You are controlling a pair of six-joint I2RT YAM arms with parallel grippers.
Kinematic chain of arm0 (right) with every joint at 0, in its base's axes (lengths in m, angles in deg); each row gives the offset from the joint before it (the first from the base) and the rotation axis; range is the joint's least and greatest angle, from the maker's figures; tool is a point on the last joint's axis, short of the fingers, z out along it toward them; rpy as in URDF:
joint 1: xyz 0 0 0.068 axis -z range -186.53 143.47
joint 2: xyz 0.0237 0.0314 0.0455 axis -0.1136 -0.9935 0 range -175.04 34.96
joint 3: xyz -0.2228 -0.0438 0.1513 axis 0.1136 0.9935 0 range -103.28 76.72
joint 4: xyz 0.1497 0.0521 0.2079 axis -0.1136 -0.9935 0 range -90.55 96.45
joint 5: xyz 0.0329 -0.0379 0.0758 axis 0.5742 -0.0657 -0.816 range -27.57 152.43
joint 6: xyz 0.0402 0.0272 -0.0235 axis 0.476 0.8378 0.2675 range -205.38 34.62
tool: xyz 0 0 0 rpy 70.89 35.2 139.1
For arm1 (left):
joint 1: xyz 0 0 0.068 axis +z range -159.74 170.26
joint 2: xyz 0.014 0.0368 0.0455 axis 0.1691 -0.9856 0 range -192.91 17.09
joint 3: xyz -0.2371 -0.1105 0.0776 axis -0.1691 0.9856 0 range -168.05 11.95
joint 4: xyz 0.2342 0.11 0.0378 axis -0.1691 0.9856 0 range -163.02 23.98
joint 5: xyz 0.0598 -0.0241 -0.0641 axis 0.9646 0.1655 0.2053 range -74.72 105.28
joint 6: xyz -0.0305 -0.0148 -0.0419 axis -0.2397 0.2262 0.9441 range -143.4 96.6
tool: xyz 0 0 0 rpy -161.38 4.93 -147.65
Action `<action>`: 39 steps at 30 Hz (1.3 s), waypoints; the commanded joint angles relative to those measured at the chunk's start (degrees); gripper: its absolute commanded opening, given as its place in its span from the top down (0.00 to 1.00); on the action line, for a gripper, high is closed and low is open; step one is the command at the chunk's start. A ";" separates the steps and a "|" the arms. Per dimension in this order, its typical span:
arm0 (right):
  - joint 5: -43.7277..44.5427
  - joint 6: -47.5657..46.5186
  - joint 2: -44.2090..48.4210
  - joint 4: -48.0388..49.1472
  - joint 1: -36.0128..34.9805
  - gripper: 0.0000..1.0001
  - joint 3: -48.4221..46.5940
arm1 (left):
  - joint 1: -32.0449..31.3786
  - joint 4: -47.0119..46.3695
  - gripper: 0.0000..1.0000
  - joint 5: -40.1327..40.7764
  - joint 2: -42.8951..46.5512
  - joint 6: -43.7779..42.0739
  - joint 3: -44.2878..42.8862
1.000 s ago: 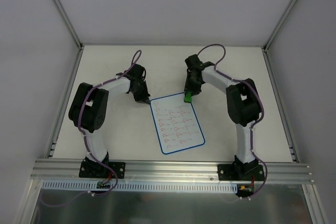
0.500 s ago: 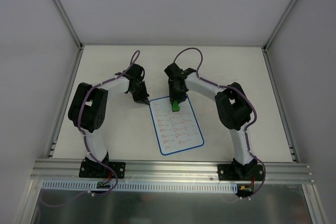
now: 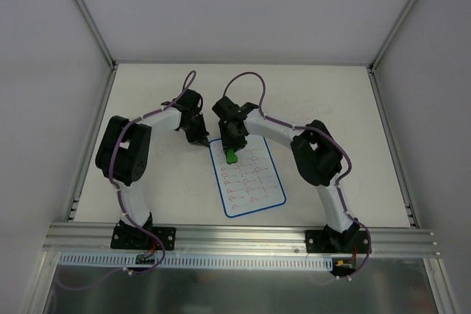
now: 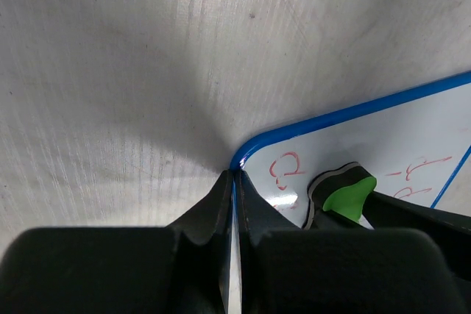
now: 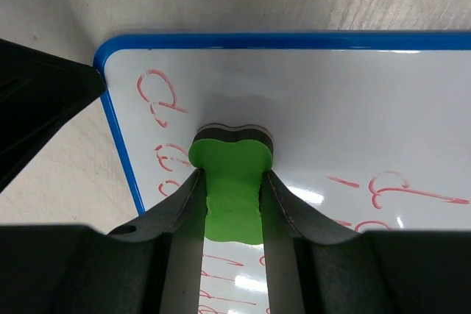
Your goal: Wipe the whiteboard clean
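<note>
Seen from above, the small flat white rectangular whiteboard with a thin blue border and rounded corners (image 3: 257,185) lies flat on the large off-white scuffed tabletop (image 3: 331,101), between the two arms and slightly askew. Rows of small red marks (image 3: 246,190) cover most of its face, so I judge the wiping barely begun. The left gripper (image 3: 202,138) is lowered to the board's far left corner, most likely to pin it so it does not slide under the rubbing. The right gripper (image 3: 231,149) reaches across to the same end, carrying the small green bone-shaped eraser (image 3: 231,157) over the top rows

In the left wrist view, that gripper's fingers are pressed together with their tips at the rounded blue corner. A sliver of blue rim shows in the slit between them, and I cannot tell whether they nip the rim or only bear down on it. Just beyond, the eraser's green end with its dark pad layer sits on the white face beside a red mark

In the right wrist view, the jaws pinch the eraser by its narrow waist, which leaves the wide lobed end free and turned down against the board near the far rim. Red marks lie to its left and right, with more rows nearer the camera, so the next strokes probably need to sweep sideways and work down the board. The left gripper's dark tip touches the corner at the left
</note>
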 commanded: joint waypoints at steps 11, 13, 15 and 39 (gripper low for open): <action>3.28 0.46 12.91 2.29 17.66 1.00 25.44 | 2.46 3.53 1.00 1.73 -0.14 -0.56 2.86; 2.67 -0.42 13.09 2.47 17.14 1.00 24.92 | 2.46 3.45 1.00 1.03 -0.49 -0.38 2.42; 2.31 -0.78 12.91 2.73 16.44 1.00 23.61 | 2.46 3.53 1.00 0.59 -0.58 -0.20 2.25; 1.61 2.12 -0.36 2.56 -3.60 1.00 3.03 | 2.37 3.18 1.00 -0.12 -0.32 0.76 1.89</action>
